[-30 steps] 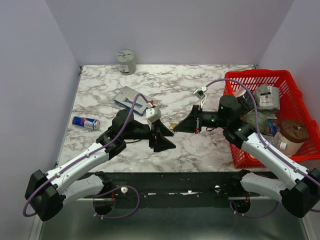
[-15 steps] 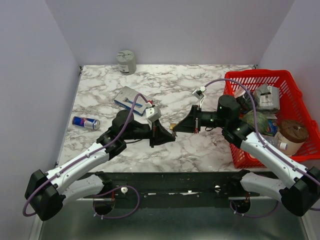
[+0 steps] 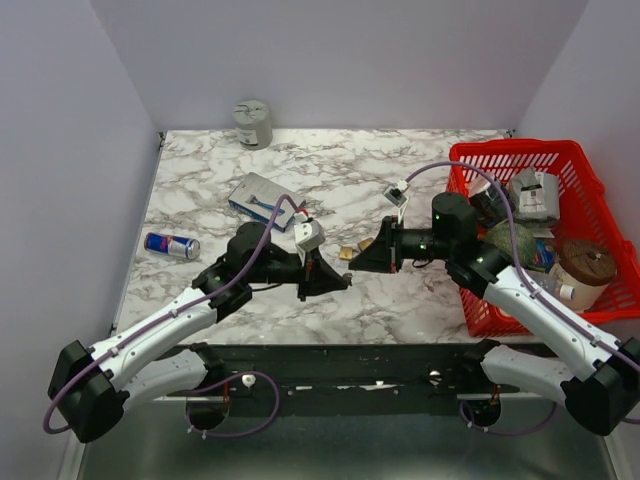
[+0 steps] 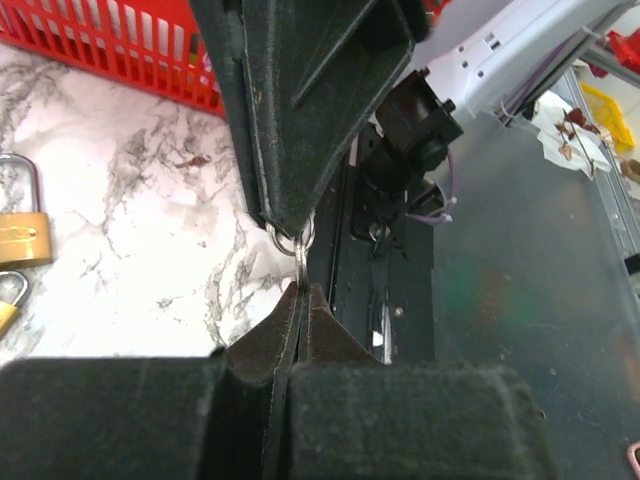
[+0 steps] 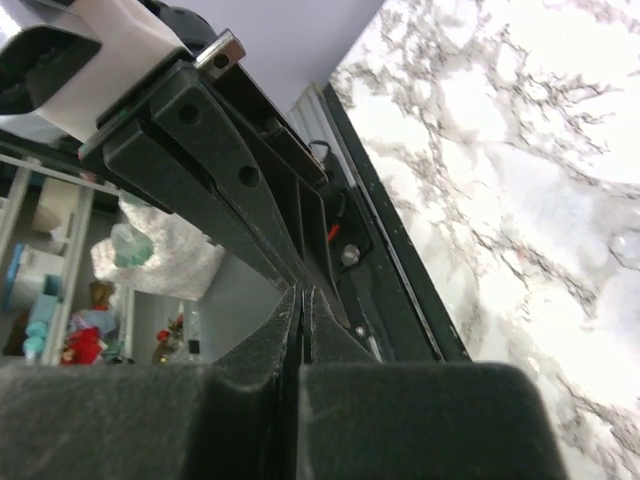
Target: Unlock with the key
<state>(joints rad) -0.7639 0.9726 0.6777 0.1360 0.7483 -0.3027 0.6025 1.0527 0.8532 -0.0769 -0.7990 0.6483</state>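
My two grippers meet tip to tip above the marble table [image 3: 330,180], near its front middle. In the left wrist view my left gripper [image 4: 302,290] is shut on a small metal key ring [image 4: 296,243]. The ring hangs from the tips of my right gripper [image 4: 283,226], whose fingers are pressed almost together on it. The key's blade is hidden between them. A brass padlock [image 4: 22,238] lies on the table just beyond, a second one [image 4: 6,300] beside it. From above, both padlocks show beside the right gripper [image 3: 356,262].
A red basket [image 3: 515,147] full of objects stands along the right side. A blue drink can [image 3: 171,244] lies at the left, a flat blue-grey box [image 3: 262,197] is behind my left arm, and a grey cylinder [image 3: 252,123] stands at the back.
My left gripper, wide open a second ago, has closed on the key ring. The right gripper has lowered a little.
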